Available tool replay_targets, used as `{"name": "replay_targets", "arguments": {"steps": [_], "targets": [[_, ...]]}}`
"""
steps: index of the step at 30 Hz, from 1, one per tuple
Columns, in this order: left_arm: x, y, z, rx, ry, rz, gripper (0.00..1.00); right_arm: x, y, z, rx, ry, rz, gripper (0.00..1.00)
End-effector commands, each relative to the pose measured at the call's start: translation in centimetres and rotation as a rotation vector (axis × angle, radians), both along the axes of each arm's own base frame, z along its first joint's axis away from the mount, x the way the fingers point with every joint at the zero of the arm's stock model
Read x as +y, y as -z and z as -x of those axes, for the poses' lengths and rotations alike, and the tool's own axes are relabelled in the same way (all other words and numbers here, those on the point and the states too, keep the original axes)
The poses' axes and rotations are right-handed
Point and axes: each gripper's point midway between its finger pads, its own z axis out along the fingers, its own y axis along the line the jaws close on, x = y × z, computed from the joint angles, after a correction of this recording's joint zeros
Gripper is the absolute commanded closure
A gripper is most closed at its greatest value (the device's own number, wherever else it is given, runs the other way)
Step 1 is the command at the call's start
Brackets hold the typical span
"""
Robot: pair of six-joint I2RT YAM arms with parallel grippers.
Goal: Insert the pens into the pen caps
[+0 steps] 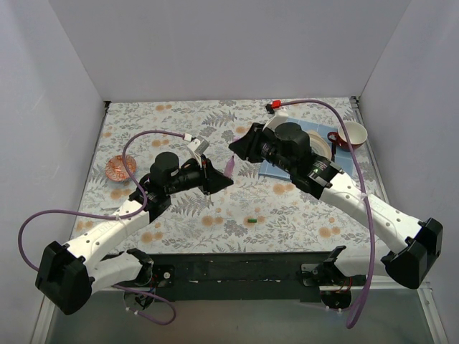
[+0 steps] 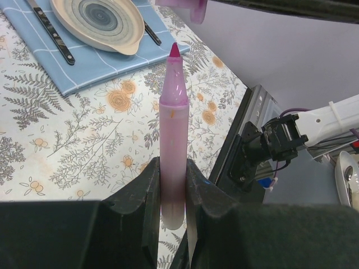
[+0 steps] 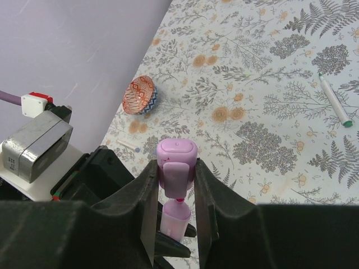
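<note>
My left gripper (image 2: 172, 168) is shut on the lower barrel of the pink-lilac pen (image 2: 173, 123), which stands tip up. My right gripper (image 3: 175, 168) is shut on the lilac-pink cap (image 3: 176, 154), held mouth down just over the pen's red tip (image 2: 174, 49). The tip is still clear of the cap's mouth, with all its red showing. In the top view the two grippers (image 1: 219, 180) (image 1: 235, 150) meet mid-table around the pen (image 1: 229, 168). The green cap (image 1: 252, 220) lies on the cloth nearer the front. The whitish pen (image 3: 335, 101) with a dark green tip lies flat on the cloth.
A blue placemat (image 2: 101, 61) at the back right carries a plate (image 2: 98, 19) and dark cutlery (image 2: 50, 31). A red and white cup (image 1: 351, 135) stands beside it. A small patterned bowl (image 1: 117, 168) sits at the left. The table's black front rail (image 1: 237, 261) is close.
</note>
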Motion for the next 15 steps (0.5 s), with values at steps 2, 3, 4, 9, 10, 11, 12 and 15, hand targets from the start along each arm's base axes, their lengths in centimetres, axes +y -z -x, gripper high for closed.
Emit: {"name": "replay_targets", "arguments": {"steps": [2,3,4,9,10,11,12,15], "targets": [[0.1,-0.8,0.0,-0.042,-0.005,0.006,1.00,0.1,-1.8,0.4,-0.039,-0.015,-0.029,0.99],[0.1,-0.9,0.0,-0.043,-0.003,0.007,1.00,0.1,-1.6,0.4,-0.033,-0.016,-0.028,0.99],[0.1,-0.9,0.0,-0.043,-0.005,0.007,1.00,0.0,-1.0,0.5,-0.023,-0.017,-0.020,0.99],[0.2,-0.9,-0.1,-0.046,-0.012,0.005,1.00,0.0,-0.2,1.2,-0.005,-0.039,-0.021,0.99],[0.2,-0.9,-0.2,-0.047,-0.015,0.006,1.00,0.0,0.0,1.3,0.001,-0.041,-0.020,0.99],[0.2,-1.0,-0.1,-0.048,-0.014,0.007,1.00,0.0,0.0,1.5,0.005,-0.046,-0.024,0.99],[0.2,-1.0,-0.2,-0.048,-0.015,0.007,1.00,0.0,0.2,1.5,0.012,-0.049,-0.028,0.99],[0.2,-0.9,-0.2,-0.044,-0.015,0.004,1.00,0.4,1.1,2.3,0.038,-0.078,-0.044,0.99]]}}
